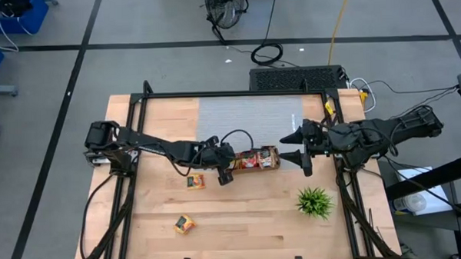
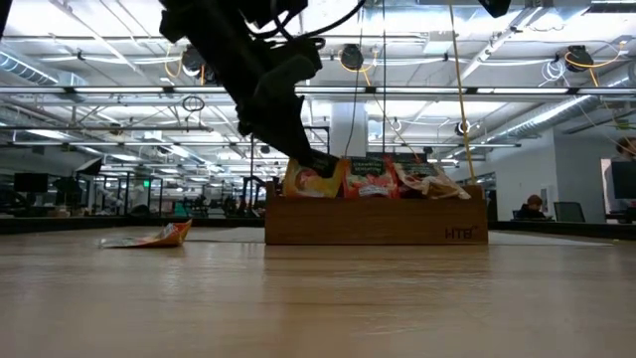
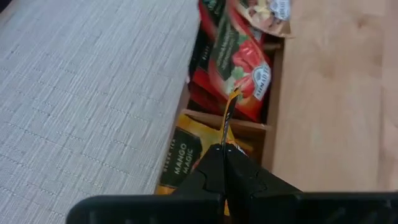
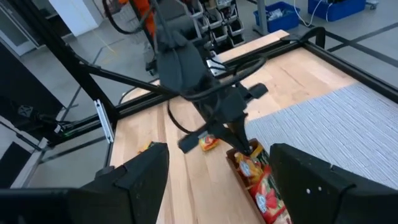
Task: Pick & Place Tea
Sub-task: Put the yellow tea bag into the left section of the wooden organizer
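The brown wooden tray (image 1: pixel 275 152) stands mid-table with red and orange-yellow tea sachets (image 1: pixel 251 159) standing in its compartments. My left gripper (image 1: pixel 227 169) is shut on an orange-yellow tea sachet (image 3: pixel 229 118) just over the tray's left end compartment (image 3: pixel 186 155), slanting down. Two more sachets lie flat on the table (image 1: pixel 195 181) (image 1: pixel 184 223). My right gripper (image 1: pixel 296 146) hovers open and high off the tray's right end, holding nothing. My left gripper pinches the orange-yellow sachet at one edge (image 3: pixel 225 144) between its two fingertips. The sachet shows edge-on and sticks out beyond the tips. The fingers slant down from the table's left side. Its free end (image 3: pixel 235 96) hangs over the sachets in the tray; whether it touches them I cannot tell.
A grey woven mat (image 1: pixel 249 117) lies behind the tray. A spiky green plant (image 1: pixel 315 202) stands near the table's front right. Black frame rails (image 1: pixel 237 94) run along the table's far, left and right edges. Bare wood lies in front of the tray.
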Robot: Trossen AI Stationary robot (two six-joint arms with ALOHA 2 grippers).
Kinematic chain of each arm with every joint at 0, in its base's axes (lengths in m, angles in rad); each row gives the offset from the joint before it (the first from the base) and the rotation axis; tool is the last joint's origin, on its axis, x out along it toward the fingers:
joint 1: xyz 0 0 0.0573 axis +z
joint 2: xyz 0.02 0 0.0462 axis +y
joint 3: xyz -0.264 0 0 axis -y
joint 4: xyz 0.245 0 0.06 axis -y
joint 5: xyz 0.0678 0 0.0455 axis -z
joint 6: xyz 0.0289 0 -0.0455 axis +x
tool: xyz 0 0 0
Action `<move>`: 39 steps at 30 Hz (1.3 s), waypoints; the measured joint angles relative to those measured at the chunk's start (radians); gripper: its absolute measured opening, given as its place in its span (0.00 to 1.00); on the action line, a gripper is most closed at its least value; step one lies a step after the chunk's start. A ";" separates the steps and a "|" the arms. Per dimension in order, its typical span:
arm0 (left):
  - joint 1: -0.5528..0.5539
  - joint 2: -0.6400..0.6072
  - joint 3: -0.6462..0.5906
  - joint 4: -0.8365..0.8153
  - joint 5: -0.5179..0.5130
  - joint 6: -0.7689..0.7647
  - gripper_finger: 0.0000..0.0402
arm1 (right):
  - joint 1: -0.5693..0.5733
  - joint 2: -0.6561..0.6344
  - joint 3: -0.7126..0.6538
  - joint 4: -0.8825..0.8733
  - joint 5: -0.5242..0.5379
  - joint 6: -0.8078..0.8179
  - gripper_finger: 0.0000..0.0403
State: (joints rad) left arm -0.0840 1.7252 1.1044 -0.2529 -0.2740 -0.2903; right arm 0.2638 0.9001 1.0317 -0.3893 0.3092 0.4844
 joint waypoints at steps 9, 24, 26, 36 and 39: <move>0.013 -0.014 -0.041 0.001 0.047 -0.062 0.09 | 0.000 0.000 0.000 0.012 0.000 -0.002 0.65; 0.040 -0.334 -0.039 -0.172 0.075 -0.087 0.32 | 0.000 0.001 0.000 0.022 -0.001 0.001 0.65; 0.040 -0.400 -0.039 -0.218 0.087 -0.140 0.35 | 0.000 0.005 0.000 0.033 -0.001 0.008 0.65; 0.040 -0.617 -0.039 -0.277 0.188 -0.512 0.55 | -0.005 0.065 0.001 0.190 -0.042 -0.018 0.66; 0.038 -0.641 -0.039 -0.278 0.216 -0.691 0.59 | -0.005 0.079 0.001 0.200 -0.054 -0.016 0.66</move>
State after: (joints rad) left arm -0.0460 1.0846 1.0657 -0.5306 -0.0580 -0.9813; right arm 0.2592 0.9792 1.0328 -0.1895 0.2554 0.4684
